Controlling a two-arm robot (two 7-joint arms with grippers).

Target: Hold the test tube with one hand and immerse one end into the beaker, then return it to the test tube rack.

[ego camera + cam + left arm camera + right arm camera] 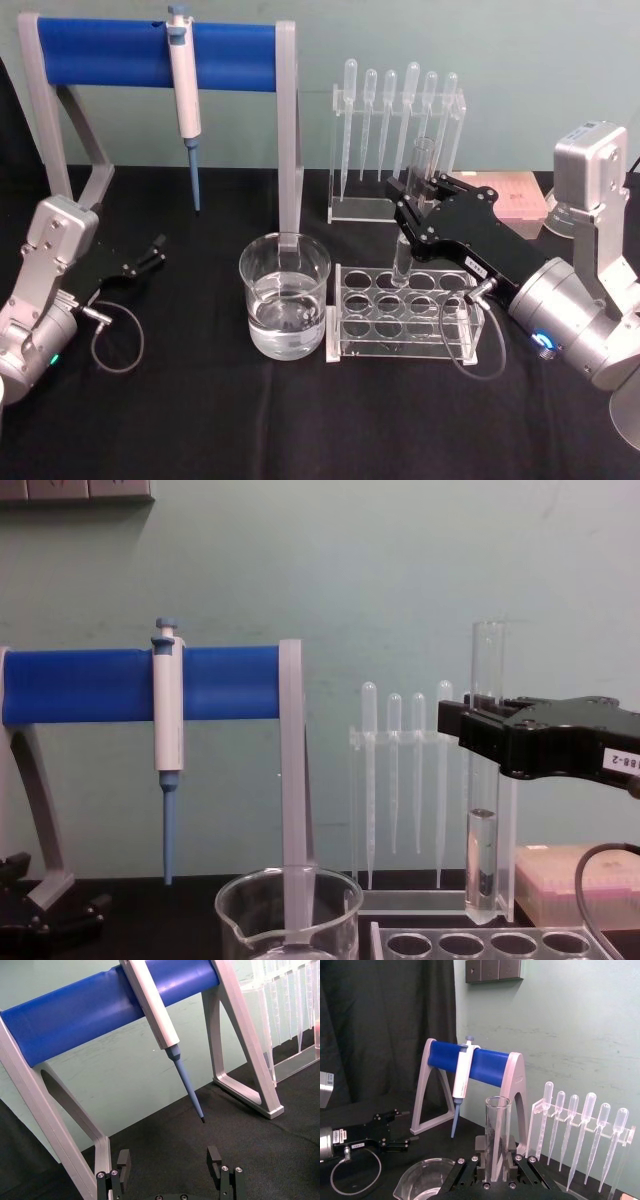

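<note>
Beaker [285, 295] up front, clear liquid in it, its base cut off in the chest view. It sits low to the left of the right gripper [415, 205], which is clamped on the tube [487, 770]. The tube is upright over the rack's [400, 340] back row, with liquid in its bottom. The fingers [480, 730] hide the tube's middle, and I can't tell whether its tip touches the rack. Left gripper [170, 1160] lies well off, fingers apart, empty.

The right black two-fingered gripper [420, 192] on its silver metal arm [585, 300] reaches in from the right, its fingers clamped on the upright clear glass test tube [423, 155]. The left black gripper [153, 252] sits low at the left, fingers apart.
</note>
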